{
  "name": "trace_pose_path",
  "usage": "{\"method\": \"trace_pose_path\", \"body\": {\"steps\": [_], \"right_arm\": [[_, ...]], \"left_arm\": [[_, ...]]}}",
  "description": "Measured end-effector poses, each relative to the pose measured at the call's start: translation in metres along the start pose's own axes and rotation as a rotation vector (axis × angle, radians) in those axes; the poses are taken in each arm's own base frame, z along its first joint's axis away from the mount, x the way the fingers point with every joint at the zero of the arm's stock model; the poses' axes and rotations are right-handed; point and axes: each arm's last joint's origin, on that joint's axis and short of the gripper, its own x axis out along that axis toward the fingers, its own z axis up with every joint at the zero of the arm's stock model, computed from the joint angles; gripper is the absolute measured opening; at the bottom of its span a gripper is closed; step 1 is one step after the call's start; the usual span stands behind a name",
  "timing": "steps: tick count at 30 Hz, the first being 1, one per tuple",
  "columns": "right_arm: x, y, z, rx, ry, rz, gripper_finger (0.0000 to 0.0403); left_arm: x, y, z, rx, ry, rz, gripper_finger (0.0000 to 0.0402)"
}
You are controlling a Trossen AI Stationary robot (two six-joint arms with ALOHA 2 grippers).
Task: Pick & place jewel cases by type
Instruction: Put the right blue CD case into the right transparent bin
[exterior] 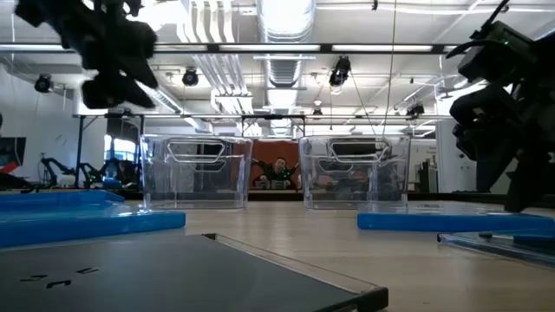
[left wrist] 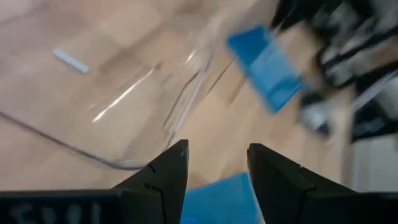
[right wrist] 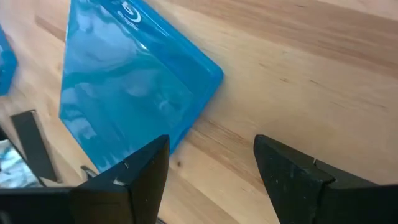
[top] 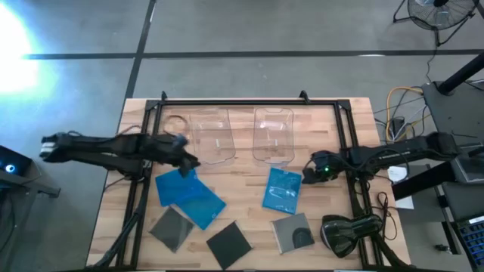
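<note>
Three translucent blue jewel cases lie flat on the wooden table. Two overlap at the left [top: 175,185] [top: 204,208], and one lies alone right of centre [top: 283,189]. Three dark cases lie flat along the near edge [top: 172,227] [top: 229,243] [top: 293,233]. My left gripper [top: 193,161] hovers open above the far edge of the left blue pair [left wrist: 217,202], close to the left bin's near wall [left wrist: 124,118]. My right gripper [top: 308,174] is open beside the right edge of the lone blue case [right wrist: 137,93], touching nothing.
Two clear plastic bins [top: 210,136] [top: 272,134] stand side by side at the far middle of the table. A bulky black curved device [top: 349,233] sits at the near right corner. A black frame [top: 249,102] runs round the table's edge. Bare wood shows between the blue cases.
</note>
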Motion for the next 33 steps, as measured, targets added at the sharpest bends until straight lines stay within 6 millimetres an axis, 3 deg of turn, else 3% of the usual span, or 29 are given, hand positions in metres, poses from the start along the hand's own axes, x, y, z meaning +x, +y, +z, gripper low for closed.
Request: {"method": "trace_pose_path", "body": {"steps": [4, 8, 13, 18, 25, 33], "right_arm": [[0.002, 0.004, 0.001, -0.003, 0.006, -0.022, 0.0233], [0.006, 0.004, 0.002, -0.003, 0.01, -0.045, 0.0233], [0.008, 0.006, 0.003, -0.037, 0.009, -0.028, 0.0233], [0.009, 0.006, 0.003, -0.051, 0.008, -0.028, 0.0233], [0.009, 0.006, 0.003, -0.058, -0.003, -0.034, 0.0233], [0.01, 0.007, 0.002, -0.056, -0.008, -0.027, 0.0233]], "left_arm": [[0.01, -0.021, 0.011, 0.137, 0.046, 0.038, 0.0147], [0.02, -0.039, 0.015, 0.298, 0.123, 0.209, 0.0147], [0.027, -0.07, 0.026, 0.384, 0.145, 0.207, 0.0147], [0.05, -0.085, 0.028, 0.409, 0.187, 0.197, 0.0147], [0.102, -0.109, 0.029, 0.355, 0.27, 0.102, 0.0147], [0.168, -0.138, 0.036, 0.447, 0.311, 0.118, 0.0147]]}}
